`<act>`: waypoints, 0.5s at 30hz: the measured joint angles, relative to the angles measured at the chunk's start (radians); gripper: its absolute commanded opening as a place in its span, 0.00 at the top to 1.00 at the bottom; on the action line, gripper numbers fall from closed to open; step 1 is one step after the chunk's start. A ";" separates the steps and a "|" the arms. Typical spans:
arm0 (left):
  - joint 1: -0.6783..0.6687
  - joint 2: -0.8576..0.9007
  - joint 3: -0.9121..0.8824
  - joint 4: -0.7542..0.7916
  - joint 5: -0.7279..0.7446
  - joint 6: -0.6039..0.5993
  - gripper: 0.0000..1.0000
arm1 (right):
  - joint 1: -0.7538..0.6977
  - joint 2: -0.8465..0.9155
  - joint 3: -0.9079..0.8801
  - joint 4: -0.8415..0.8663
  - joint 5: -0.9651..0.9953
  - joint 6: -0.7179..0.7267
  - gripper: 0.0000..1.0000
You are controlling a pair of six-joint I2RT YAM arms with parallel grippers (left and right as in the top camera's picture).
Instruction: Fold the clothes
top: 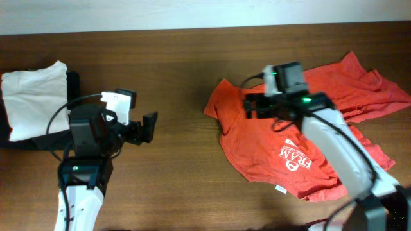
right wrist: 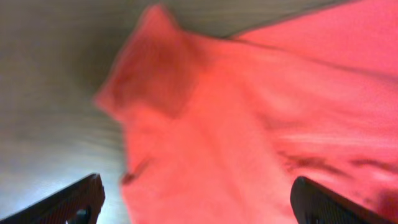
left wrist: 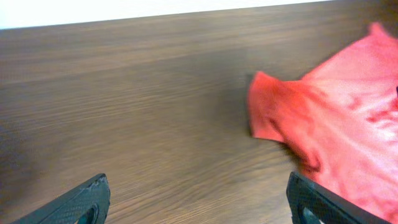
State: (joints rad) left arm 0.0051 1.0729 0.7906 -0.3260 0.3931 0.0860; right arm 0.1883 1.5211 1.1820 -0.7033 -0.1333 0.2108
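Right gripper [top: 257, 106], jaws wide and empty, hangs over the red-orange T-shirt [top: 302, 147] at its sleeve edge. Shirt sprawls rumpled across the right half of the table [top: 186, 77]. Left gripper [top: 146, 127], also spread, sits well apart leftward; right arm nearer.

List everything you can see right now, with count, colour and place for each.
T-shirt: one, red-orange with white lettering, lying crumpled on the right half of the table.
white garment: one, white, folded, far left of the table.
black garment: one, black, under the white garment, mostly hidden.
table: one, dark brown wood, beneath everything.
left end effector: one, black, open, over bare wood left of centre.
right end effector: one, black, open, above the T-shirt's left part.
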 measured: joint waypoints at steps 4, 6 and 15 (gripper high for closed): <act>-0.061 0.108 0.002 0.024 0.087 -0.035 0.11 | -0.129 -0.104 0.001 -0.138 0.018 0.002 0.01; -0.122 0.181 0.002 0.040 0.108 -0.049 0.11 | -0.179 -0.123 0.003 -0.211 0.009 -0.006 0.01; -0.421 0.521 0.006 0.350 0.139 -0.161 0.10 | -0.338 -0.124 0.005 -0.372 0.000 -0.031 0.01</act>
State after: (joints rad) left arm -0.4160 1.5936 0.7967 0.0242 0.5320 -0.0753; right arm -0.1493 1.3975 1.1866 -1.0748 -0.1337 0.1802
